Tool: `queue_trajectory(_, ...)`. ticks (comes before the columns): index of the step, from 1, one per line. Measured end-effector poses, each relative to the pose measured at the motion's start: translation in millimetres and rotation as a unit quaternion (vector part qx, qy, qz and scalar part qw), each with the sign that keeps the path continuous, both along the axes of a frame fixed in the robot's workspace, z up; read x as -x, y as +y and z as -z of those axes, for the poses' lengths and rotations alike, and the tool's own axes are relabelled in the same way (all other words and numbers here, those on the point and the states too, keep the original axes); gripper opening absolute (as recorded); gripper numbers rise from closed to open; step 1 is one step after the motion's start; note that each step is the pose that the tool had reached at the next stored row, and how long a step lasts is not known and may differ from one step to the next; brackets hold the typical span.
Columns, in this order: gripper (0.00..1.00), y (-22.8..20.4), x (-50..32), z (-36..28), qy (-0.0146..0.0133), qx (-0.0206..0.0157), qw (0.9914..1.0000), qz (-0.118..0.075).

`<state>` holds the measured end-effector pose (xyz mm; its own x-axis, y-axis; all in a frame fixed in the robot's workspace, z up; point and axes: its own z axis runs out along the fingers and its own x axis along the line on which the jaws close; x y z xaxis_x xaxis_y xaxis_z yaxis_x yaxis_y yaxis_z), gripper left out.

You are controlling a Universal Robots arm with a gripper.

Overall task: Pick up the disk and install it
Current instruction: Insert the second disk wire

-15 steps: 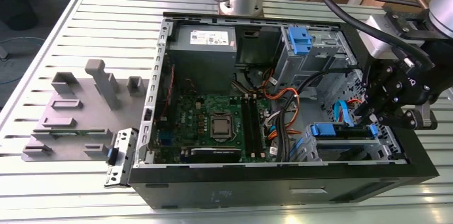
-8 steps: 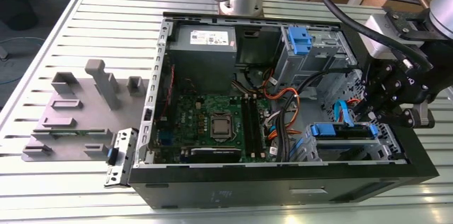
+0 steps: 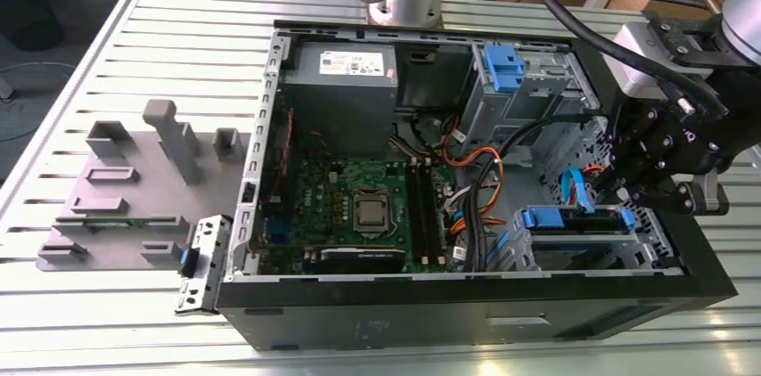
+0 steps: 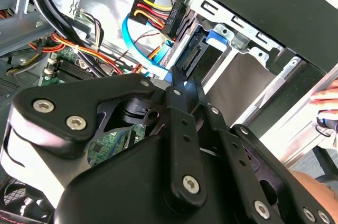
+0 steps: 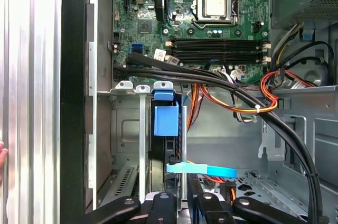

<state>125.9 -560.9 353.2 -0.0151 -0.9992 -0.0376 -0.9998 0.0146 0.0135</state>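
Disk (image 5: pixel 166 120) edge-on in the lower drive cage (image 5: pixel 127 129), blue tab showing, with gripper (image 5: pixel 183 203) just above it by the blue data cable (image 5: pixel 200 169), jaws' state impossible to tell; judged late in installing, needing straight seating clear of cables.

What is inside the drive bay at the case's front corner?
The disk sits in the drive bay, blue tab showing, a blue cable nearby. The claw hangs above; the disk's lower part is covered.
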Motion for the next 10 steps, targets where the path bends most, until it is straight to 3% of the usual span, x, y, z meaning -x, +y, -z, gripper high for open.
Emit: queue_trajectory(10,0.23,1.1,-0.1,-1.3,0.0000,-0.0001,1.00000,0.000)
